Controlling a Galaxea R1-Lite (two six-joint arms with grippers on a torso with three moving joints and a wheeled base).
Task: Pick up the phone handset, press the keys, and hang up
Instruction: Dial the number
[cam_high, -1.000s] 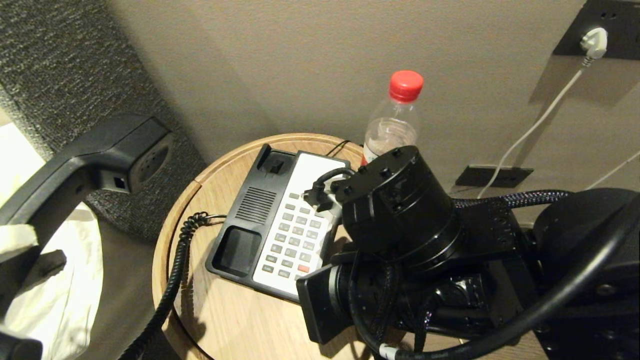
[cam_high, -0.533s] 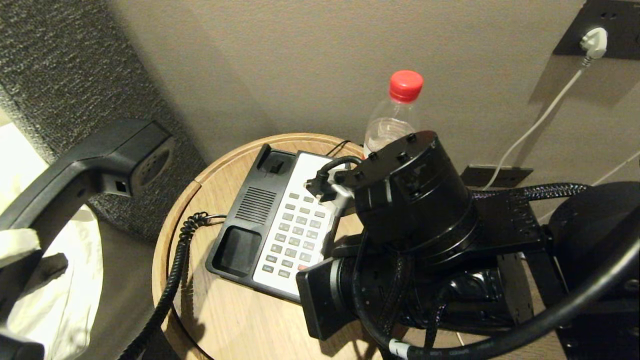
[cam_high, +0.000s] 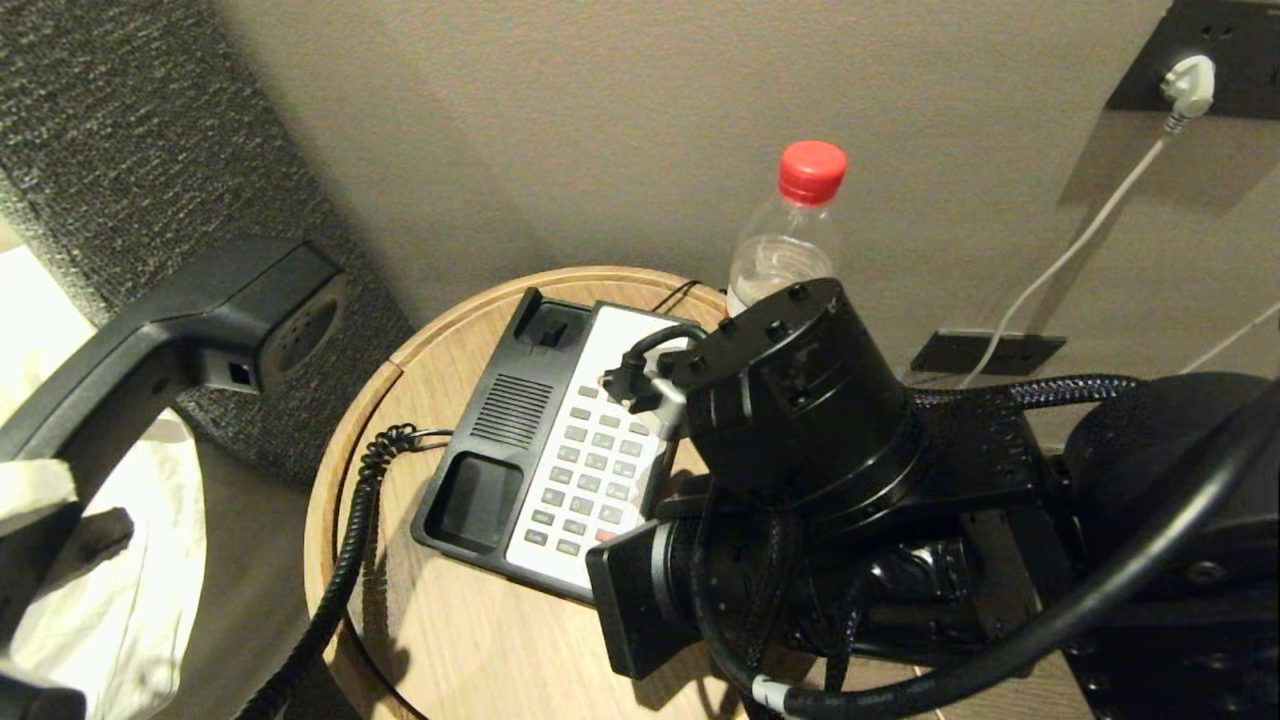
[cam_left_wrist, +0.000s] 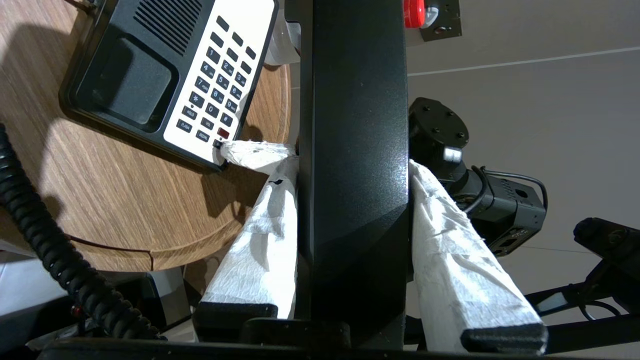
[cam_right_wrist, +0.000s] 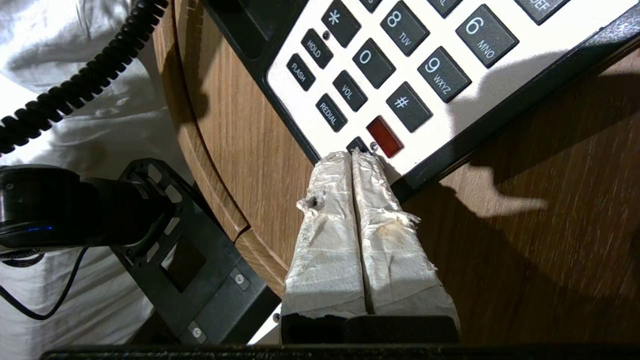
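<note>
The black phone handset (cam_high: 200, 310) hangs in the air left of the table, clear of the phone base (cam_high: 500, 410). My left gripper (cam_left_wrist: 355, 167) is shut on the handset (cam_left_wrist: 355, 125), one paper-wrapped finger on each side of its middle. The coiled cord (cam_high: 350, 540) runs from the base down past the table edge. My right gripper (cam_right_wrist: 352, 157) is shut, its tips resting at the near corner of the keys (cam_right_wrist: 380, 65), on a small black key (cam_right_wrist: 356, 144) beside the red one (cam_right_wrist: 384, 136). The right arm (cam_high: 800, 430) hides that corner in the head view.
The phone stands on a round wooden table (cam_high: 440, 620) with a raised rim. A clear bottle with a red cap (cam_high: 790, 240) stands behind the base by the wall. A white plug (cam_high: 1190, 85) and cable hang on the wall at the right. White bedding (cam_high: 120, 560) lies at the left.
The right wrist lifted up and to the right, then came back down close to where it began. The handset and the left gripper have kept still.
</note>
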